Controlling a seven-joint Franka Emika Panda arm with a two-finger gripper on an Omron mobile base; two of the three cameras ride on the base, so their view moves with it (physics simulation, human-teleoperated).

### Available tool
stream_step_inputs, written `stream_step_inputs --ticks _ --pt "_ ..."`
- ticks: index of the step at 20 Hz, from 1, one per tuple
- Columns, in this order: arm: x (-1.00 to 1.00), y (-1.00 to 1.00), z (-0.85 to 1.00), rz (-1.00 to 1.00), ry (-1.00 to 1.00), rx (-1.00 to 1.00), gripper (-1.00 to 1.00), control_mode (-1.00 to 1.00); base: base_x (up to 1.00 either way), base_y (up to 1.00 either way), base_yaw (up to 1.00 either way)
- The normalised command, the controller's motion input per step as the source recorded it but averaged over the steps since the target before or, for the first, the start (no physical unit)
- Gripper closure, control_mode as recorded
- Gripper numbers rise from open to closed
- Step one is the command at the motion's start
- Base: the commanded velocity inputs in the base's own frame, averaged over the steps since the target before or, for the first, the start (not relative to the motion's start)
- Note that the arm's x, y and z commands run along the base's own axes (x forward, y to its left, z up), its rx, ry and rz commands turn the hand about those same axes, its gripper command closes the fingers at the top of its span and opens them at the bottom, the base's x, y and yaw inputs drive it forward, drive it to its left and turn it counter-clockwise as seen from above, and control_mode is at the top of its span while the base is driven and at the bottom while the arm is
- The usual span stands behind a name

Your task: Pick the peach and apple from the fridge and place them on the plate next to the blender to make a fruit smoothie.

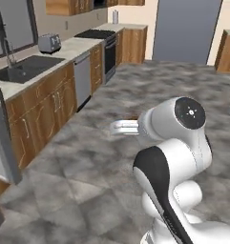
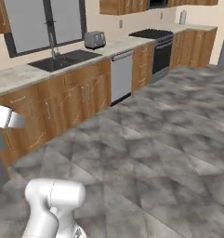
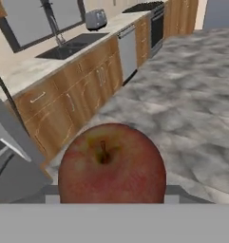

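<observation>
Kitchen floor behind, apple point(image 3: 111, 163) stem toward camera

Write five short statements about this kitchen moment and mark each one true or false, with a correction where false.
1. The apple fills the foreground of the hand view, stem end facing the camera. True.
2. The toaster sits on the floor beside the stove. False: it stands on the counter, between the sink and the stove.
3. The sink has a tall faucet behind it, in front of a window. True.
4. The dishwasher is wood-fronted like the cabinets. False: its front is plain grey, set between wooden cabinet doors.
5. The apple lies on the counter next to the sink. False: it is at the gripper, above the grey floor.
</observation>
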Motion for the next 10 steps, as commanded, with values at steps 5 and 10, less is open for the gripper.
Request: stream_step_inputs --ticks 5,10 --pt "0.00 0.00 0.00 0.00 0.00 0.00 1.00 1.00 0.00 0.00 -0.79" --pt "0.00 0.00 0.00 0.00 0.00 0.00 1.00 1.00 0.06 0.00 -0.78"
